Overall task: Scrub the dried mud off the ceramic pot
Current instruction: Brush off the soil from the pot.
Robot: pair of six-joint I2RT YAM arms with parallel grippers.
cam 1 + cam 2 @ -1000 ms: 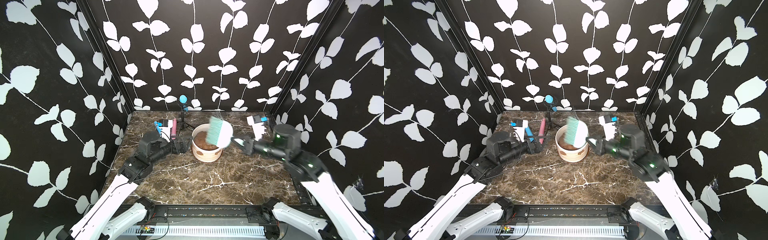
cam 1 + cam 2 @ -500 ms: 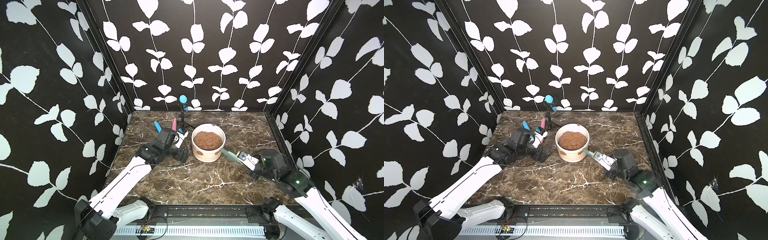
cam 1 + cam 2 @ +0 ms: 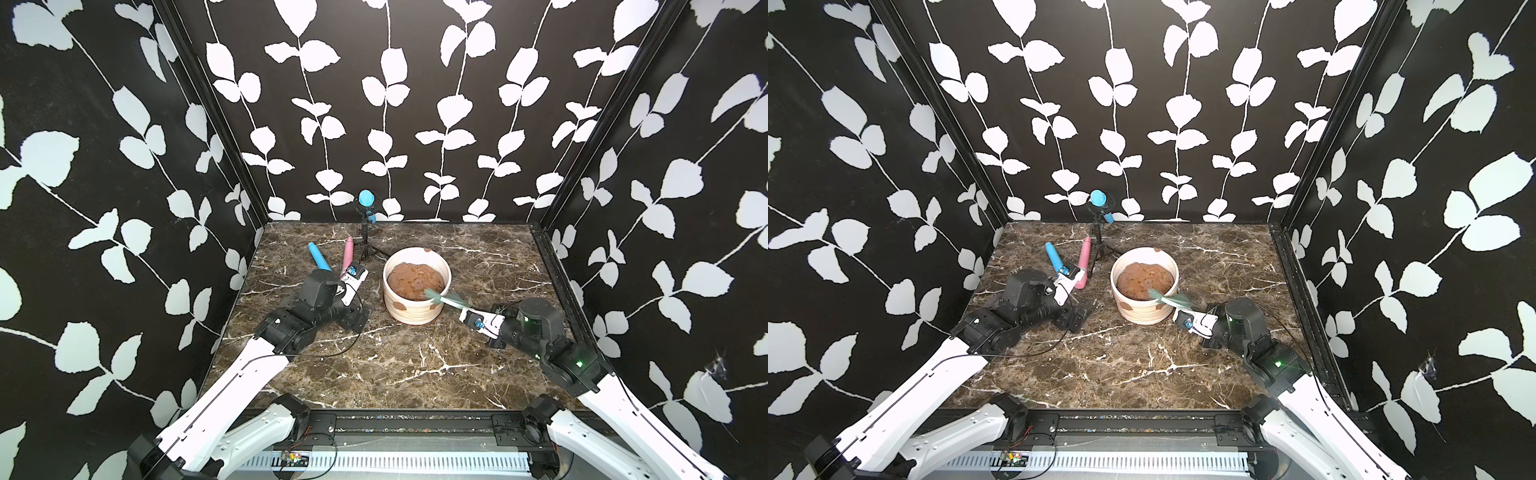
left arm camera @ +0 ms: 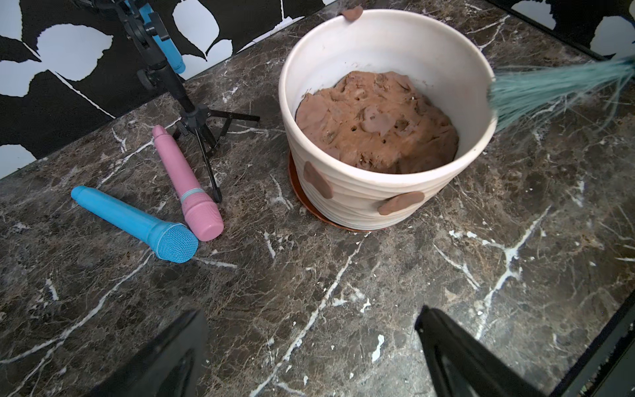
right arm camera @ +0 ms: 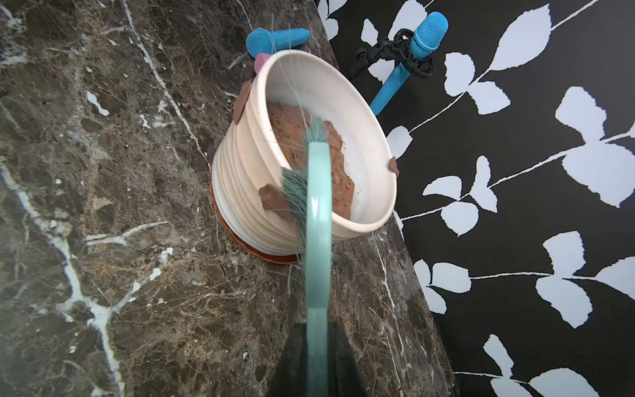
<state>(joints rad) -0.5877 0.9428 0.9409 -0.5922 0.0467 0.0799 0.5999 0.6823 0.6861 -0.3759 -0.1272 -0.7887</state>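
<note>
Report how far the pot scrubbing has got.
Done: the right gripper is shut on the brush. In hand: its bristles lie across the pot rim, beside one mud blob. Left: that blob, another on the wall and one on the rim all sit unscrubbed. The left gripper is open, empty.

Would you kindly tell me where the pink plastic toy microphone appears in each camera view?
In a top view: the pink plastic toy microphone lies left of the cream ribbed ceramic pot.
In a top view: the microphone lies left of the pot.
Left wrist: the microphone lies between a blue toy microphone and a black tripod.
Right wrist: the microphone, a pink sliver behind the pot's rim.
Shared landmark: the pot.
</note>
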